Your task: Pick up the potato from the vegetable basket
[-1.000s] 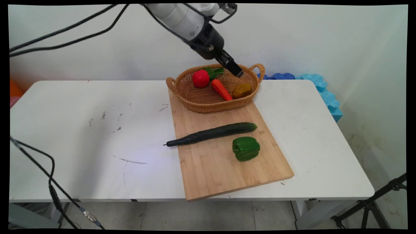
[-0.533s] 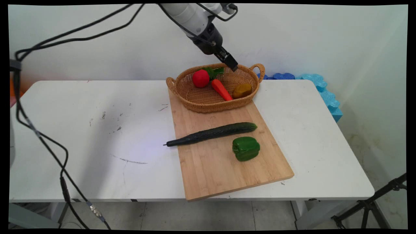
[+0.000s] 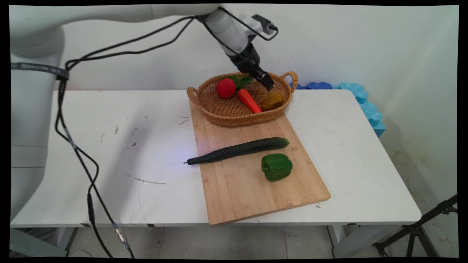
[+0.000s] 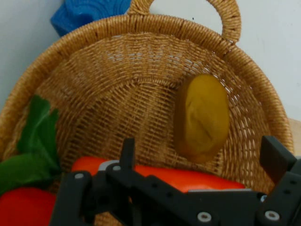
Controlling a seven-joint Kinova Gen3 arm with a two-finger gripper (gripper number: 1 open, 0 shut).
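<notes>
The gripper (image 3: 268,84) hangs spread wide over the basket (image 3: 219,115), top middle of the frame. The potato (image 4: 202,117) lies nearest, beside the carrot (image 3: 249,100). Come down straight, fingers either side.

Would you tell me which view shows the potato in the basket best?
The hand view: the potato shows plainly in the picture, lying on the basket's weave beyond the carrot. The main view shows it small, below the gripper.
</notes>
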